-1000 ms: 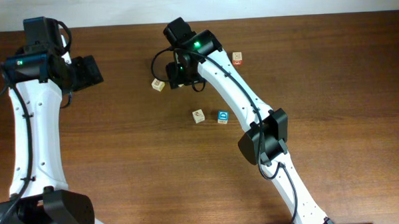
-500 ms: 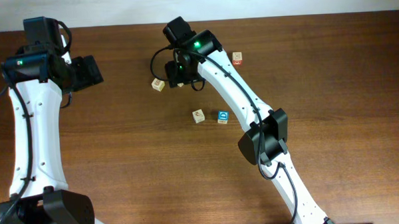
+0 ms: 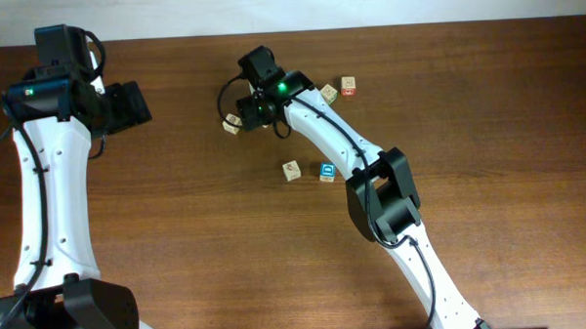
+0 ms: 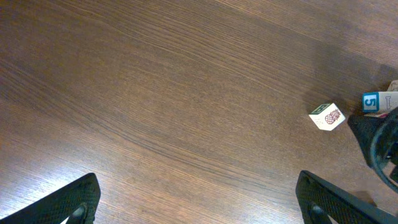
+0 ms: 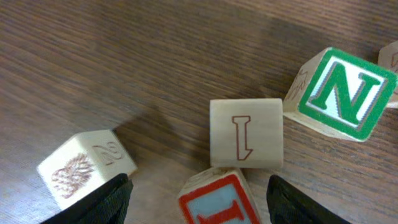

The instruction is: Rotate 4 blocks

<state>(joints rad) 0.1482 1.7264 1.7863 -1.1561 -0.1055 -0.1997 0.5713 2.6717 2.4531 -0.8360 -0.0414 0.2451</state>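
Now the red-bordered block (image 5: 217, 200) lies on the table (image 5: 124, 62) at the bottom edge of your right wrist view. It is between the fingers but with bare wood showing beside it, so I read the right gripper (image 5: 199, 186) as released, jaws apart and nothing held. The block's top edge appears to touch the pale "I" block (image 5: 247, 132). The green "N" cube (image 5: 339, 93) sits at that one's right corner. The pineapple block (image 5: 84, 168) lies apart, beyond the finger at the left of that view.

What has changed over the last second is the arm, not the blocks. From overhead, your right wrist has rolled and shifted a little toward the pineapple block. The forearm has also swung off a small pale cube (image 3: 328, 92) that it covered before. The pineapple block, the blue-faced block (image 3: 326, 171) and the pale block (image 3: 290, 170) just beside it lie where they were.

For the task, that suggests one turn is finished and you are lining up the next, likely on the red-bordered block. The blue-faced block and its neighbour, well clear of the arm, look untouched. Your left gripper (image 4: 198, 186) hangs wide open at the left, idle, with only table between its fingers.
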